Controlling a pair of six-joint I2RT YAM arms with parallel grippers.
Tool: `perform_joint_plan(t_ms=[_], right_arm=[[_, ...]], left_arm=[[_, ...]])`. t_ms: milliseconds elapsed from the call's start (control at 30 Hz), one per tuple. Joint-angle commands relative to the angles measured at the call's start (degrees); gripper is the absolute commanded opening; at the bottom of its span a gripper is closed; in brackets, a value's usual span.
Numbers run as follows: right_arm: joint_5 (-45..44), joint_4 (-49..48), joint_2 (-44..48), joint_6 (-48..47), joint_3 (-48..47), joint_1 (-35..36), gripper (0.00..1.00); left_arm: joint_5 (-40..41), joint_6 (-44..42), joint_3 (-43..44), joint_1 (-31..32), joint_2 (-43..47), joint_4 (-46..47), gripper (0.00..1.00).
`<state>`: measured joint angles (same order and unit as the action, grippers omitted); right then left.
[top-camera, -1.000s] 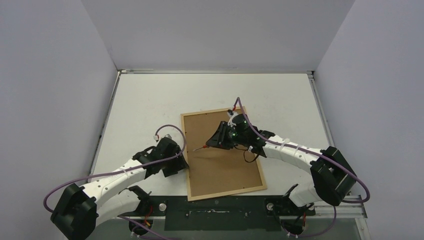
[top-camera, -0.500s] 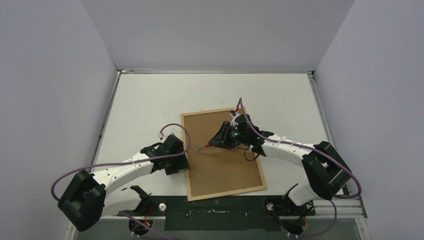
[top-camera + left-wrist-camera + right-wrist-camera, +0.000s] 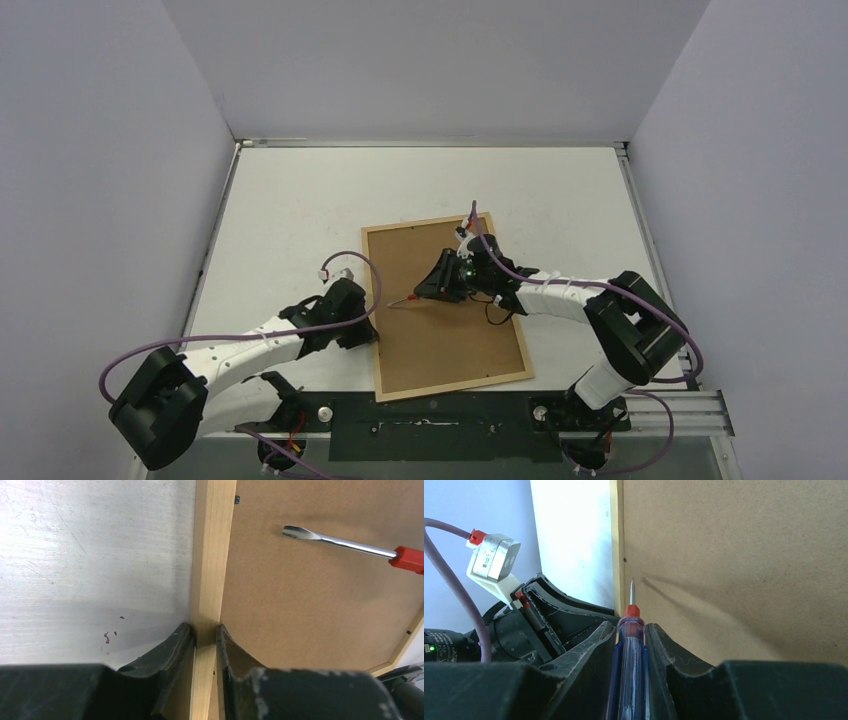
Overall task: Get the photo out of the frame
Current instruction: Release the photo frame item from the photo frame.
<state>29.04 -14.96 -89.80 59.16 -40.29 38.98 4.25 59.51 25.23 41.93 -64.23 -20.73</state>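
On the white table, two arms work at a face-down picture frame

Near the middle of the table (image 3: 300,220) lies the frame (image 3: 455,386), a thin light wooden border lying flat with its back up. A brown fibreboard backing panel (image 3: 440,345) fills it, so the photo is hidden underneath and cannot be seen.

At the frame's left side, the left gripper (image 3: 205,635) has its jaws pressed against both faces of the wooden strip, one finger on the table side and one on the panel side.

From the right, the right gripper (image 3: 630,627) pinches the blue handle of a screwdriver (image 3: 340,542). Its flat tip (image 3: 295,531) points toward the frame's left edge, low over the panel. Whether it touches the board is unclear. A small dark tab (image 3: 237,499) sits at the inner edge of the wood, further along.

Risks from here, as a judgement: the tip could skid across the smooth board and miss the tab, or dig in and mark the panel and the print below. Levering upward could tilt or drag the whole frame, since the left jaws hold only a narrow strip of wood
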Motion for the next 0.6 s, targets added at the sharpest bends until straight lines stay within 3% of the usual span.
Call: perform_joint_plan(t_ms=[0,333,567], right_arm=[[1.6,-7.4,-1.1,-1.4,0.6,-0.3,0.00],[3.0,-15.5,-6.4,0.1,1.6,0.0,0.00],[0.4,-9.5,-5.1,-3.5,0.6,-0.4,0.00]], left_arm=[[-0.2,0.3,-5.1,0.2,1.1,3.4,0.08],[-1.4,-1.0,-7.7,0.2,1.0,7.2,0.00],[-0.8,-2.9,-8.1,0.2,3.0,5.3,0.00]])
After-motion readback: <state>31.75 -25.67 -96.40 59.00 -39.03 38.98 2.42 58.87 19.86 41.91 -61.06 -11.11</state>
